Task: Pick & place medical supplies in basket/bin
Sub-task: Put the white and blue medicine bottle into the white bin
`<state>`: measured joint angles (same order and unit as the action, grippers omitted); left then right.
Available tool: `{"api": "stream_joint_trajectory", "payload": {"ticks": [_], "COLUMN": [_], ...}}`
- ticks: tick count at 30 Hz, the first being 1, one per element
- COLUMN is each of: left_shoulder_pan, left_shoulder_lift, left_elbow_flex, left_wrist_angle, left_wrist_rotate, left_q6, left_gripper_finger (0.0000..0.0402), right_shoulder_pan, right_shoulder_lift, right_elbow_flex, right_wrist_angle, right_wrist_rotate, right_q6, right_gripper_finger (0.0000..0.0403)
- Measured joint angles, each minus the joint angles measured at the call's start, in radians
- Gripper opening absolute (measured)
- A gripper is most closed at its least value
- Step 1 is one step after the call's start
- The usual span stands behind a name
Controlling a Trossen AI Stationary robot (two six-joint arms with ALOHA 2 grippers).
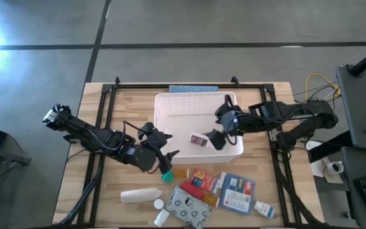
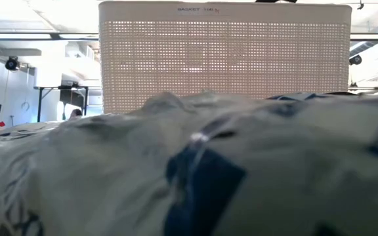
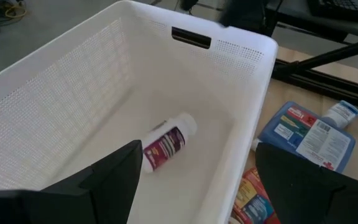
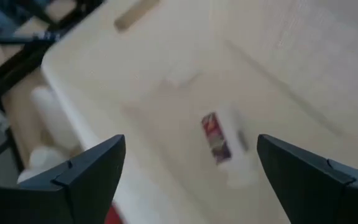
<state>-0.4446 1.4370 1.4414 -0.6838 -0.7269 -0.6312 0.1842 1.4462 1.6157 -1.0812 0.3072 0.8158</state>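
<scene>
The white slotted bin (image 1: 189,108) stands at the table's far middle; the low view shows its wall (image 2: 225,59). One white pill bottle with a purple label (image 3: 166,144) (image 4: 221,142) lies on its side on the bin floor (image 1: 199,140). My left gripper (image 1: 164,152) (image 3: 197,149) is open and empty at the bin's near-left corner, above a teal vial (image 1: 167,177). My right gripper (image 1: 220,138) (image 4: 190,142) is open and empty over the bin's right part. The other supplies lie on the near table: white bottle (image 1: 137,196), grey patterned pouch (image 1: 188,207), red-orange box (image 1: 203,181), blue-white flat box (image 1: 237,193) (image 3: 309,134).
An orange vial (image 1: 180,172) and small white bottles (image 1: 159,205) (image 1: 264,208) lie among the supplies. The pouch (image 2: 195,170) fills the low view's foreground. A blue-grey mat (image 1: 193,89) sits behind the bin. Black frame rails run along the table's edges.
</scene>
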Motion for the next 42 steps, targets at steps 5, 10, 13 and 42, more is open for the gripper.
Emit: {"api": "stream_joint_trajectory", "payload": {"ticks": [5, 10, 13, 42], "left_shoulder_pan": [-0.003, -0.003, -0.003, -0.023], "left_shoulder_lift": [0.000, 0.000, 0.000, 0.000], "left_elbow_flex": [0.000, 0.000, 0.000, -0.035], "left_wrist_angle": [-0.001, -0.003, -0.006, 0.000], "left_wrist_rotate": [0.000, 0.000, 0.000, 0.004], "left_q6": [0.000, 0.001, 0.002, 0.001], "left_gripper_finger": [0.0293, 0.0293, 0.0293, 0.0293], "right_shoulder_pan": [0.067, 0.197, 0.277, 0.751], "right_shoulder_lift": [-0.035, -0.036, -0.020, 0.344], "right_elbow_flex": [0.000, 0.000, -0.008, -0.146], "right_wrist_angle": [-0.102, -0.220, -0.292, -0.233], "right_wrist_rotate": [-0.051, -0.091, -0.127, -0.232], "right_q6": [0.068, 0.176, 0.269, 0.573], "right_gripper_finger": [0.0354, 0.0353, 0.0352, 0.0329]}}
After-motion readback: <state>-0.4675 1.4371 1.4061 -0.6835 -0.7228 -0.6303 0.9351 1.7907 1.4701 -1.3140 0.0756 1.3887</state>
